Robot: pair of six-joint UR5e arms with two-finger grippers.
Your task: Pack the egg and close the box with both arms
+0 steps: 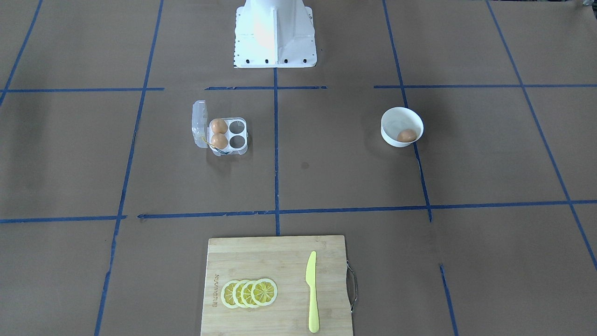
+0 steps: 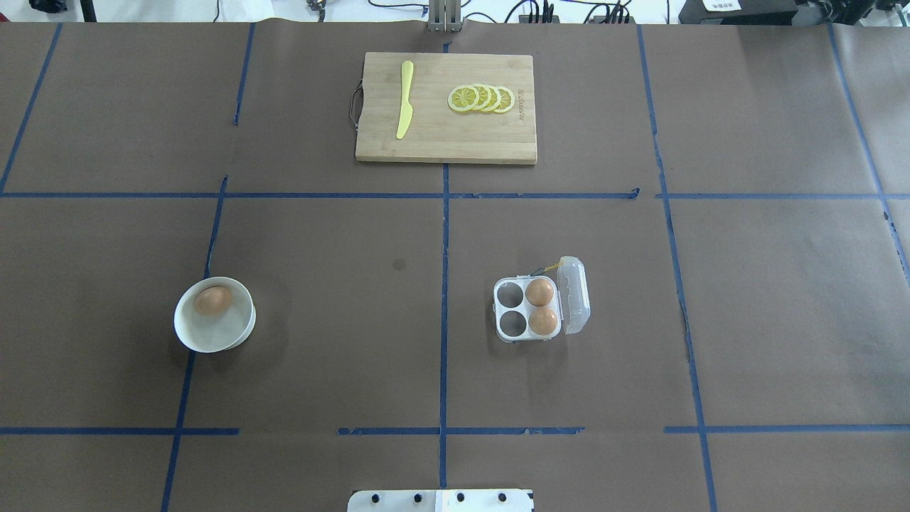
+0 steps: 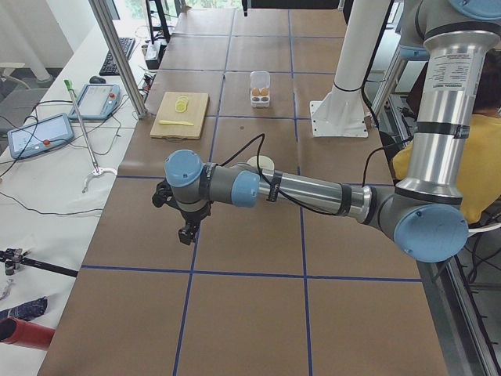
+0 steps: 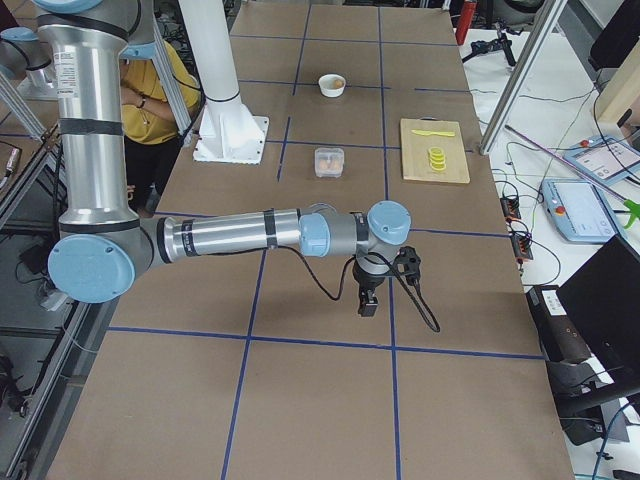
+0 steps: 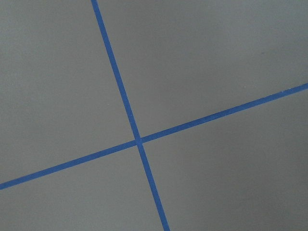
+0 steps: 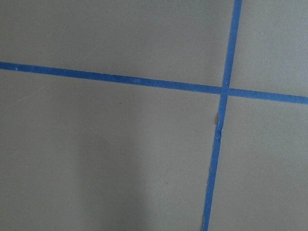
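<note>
The clear egg box [image 2: 498, 309] lies open right of centre, its lid [image 2: 574, 295] folded out to the right. Two orange-brown eggs [image 2: 539, 291] [image 2: 543, 321] fill the cups next to the lid; the other two cups are empty. A third egg [image 2: 213, 300] lies in a white bowl [image 2: 213, 345] at the left. The box [image 1: 242, 133] and the bowl's egg [image 1: 406, 136] also show in the front view. My left gripper [image 3: 188, 233] and right gripper [image 4: 367, 303] hang over bare paper at the table's ends, far from both; both are open.
A bamboo cutting board [image 2: 441, 139] at the far edge carries a yellow knife [image 2: 404, 107] and lemon slices [image 2: 482, 98]. The white pedestal [image 1: 275, 32] stands at my side. Both wrist views show only brown paper and blue tape lines [image 5: 137, 139].
</note>
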